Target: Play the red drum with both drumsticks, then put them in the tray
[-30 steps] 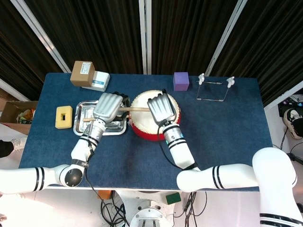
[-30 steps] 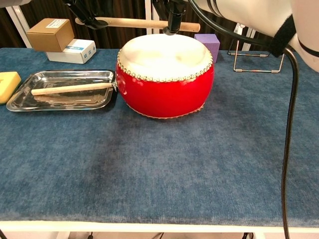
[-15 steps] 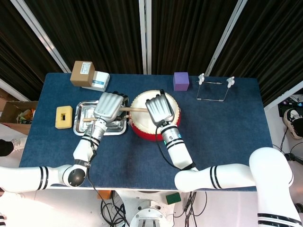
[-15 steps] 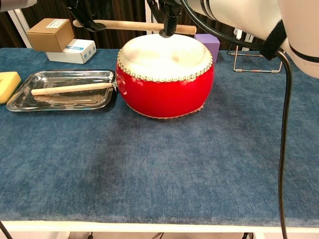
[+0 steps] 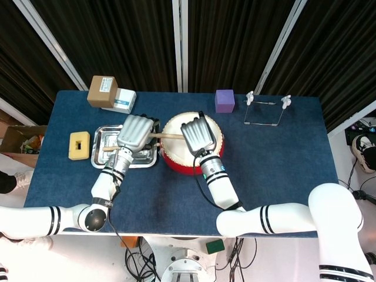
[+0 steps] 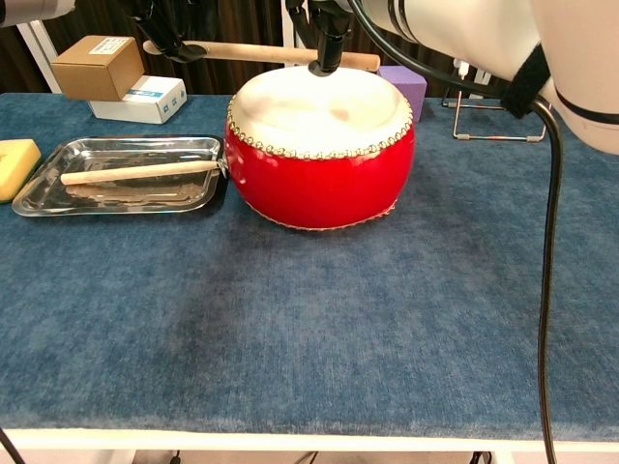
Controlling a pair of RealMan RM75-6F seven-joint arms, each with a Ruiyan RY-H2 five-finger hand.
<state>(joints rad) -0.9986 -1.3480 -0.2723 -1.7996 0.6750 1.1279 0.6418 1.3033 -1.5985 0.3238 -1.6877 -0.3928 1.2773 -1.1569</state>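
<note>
- Left of frame: one drumstick (image 6: 138, 173) already lies in the tray (image 6: 39, 193) — stowed, I judge.
- Centre: red drum (image 6: 319, 174).
- Upper frame: second drumstick (image 6: 276, 53) aloft, my left hand (image 5: 135, 133) and right hand (image 5: 198, 136) both on it — exact grasps unclear; it remains to stow.

One red drum (image 6: 319, 155), two drumsticks (image 6: 135, 173) (image 6: 261, 52), one tray (image 6: 48, 193), two boxes (image 5: 102, 91) (image 5: 123, 100), one purple cube (image 5: 224, 100), one yellow sponge (image 5: 79, 145), one wire stand (image 5: 265, 111)
</note>
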